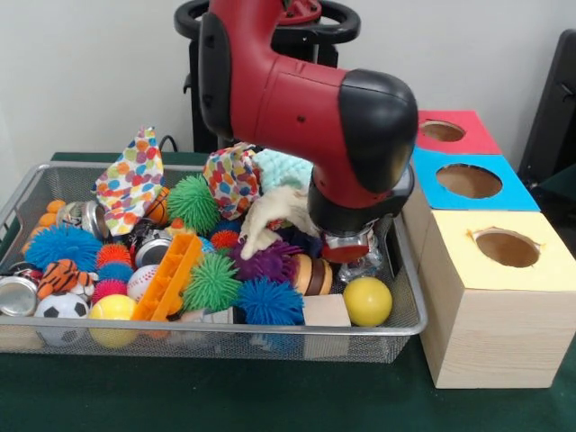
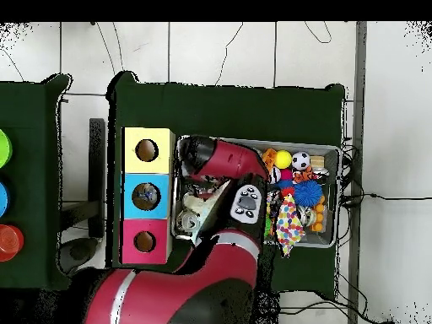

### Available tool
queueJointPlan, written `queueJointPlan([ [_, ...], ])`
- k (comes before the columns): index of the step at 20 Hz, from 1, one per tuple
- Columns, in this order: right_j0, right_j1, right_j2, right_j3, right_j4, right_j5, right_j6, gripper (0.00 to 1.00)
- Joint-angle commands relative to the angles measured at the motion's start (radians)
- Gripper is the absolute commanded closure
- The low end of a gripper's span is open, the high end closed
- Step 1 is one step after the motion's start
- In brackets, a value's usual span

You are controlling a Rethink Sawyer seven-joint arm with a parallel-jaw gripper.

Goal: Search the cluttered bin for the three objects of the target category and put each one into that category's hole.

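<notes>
The wire-mesh bin [image 1: 225, 331] is packed with toys. Three metal cans show at its left side in the front view: one by the front left rim [image 1: 18, 295], one near the back left [image 1: 83, 216], and one among the spiky balls [image 1: 153, 249]. My gripper [image 1: 358, 263] hangs low at the bin's right end, under the arm's black head [image 1: 373, 126], beside a yellow ball [image 1: 367, 301]. Something shiny and red shows at it; I cannot tell what. In the overhead view the arm [image 2: 221, 160] hides the gripper, over the end of the bin [image 2: 335, 153] nearest the boxes.
Three wooden boxes with round holes stand right of the bin: yellow-topped [image 1: 507, 247], blue-topped [image 1: 468, 180], red-topped [image 1: 443, 131]. The bin holds spiky balls, an orange plastic piece [image 1: 169, 277], a wooden cube [image 1: 326, 311], a soccer ball [image 1: 61, 310] and spotted cloth toys [image 1: 132, 178].
</notes>
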Motion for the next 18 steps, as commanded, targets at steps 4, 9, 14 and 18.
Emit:
queueJointPlan([
  [4,-0.366,0.059,0.565,0.333,-0.012,-0.538,-0.444,0.0],
  [9,-0.487,0.061,0.683,0.369,-0.073,-0.518,-0.469,0.0],
  [14,-0.536,0.078,0.72,0.366,-0.112,-0.467,-0.47,0.0],
  [18,-0.554,0.101,0.741,0.354,-0.141,-0.459,-0.473,0.0],
])
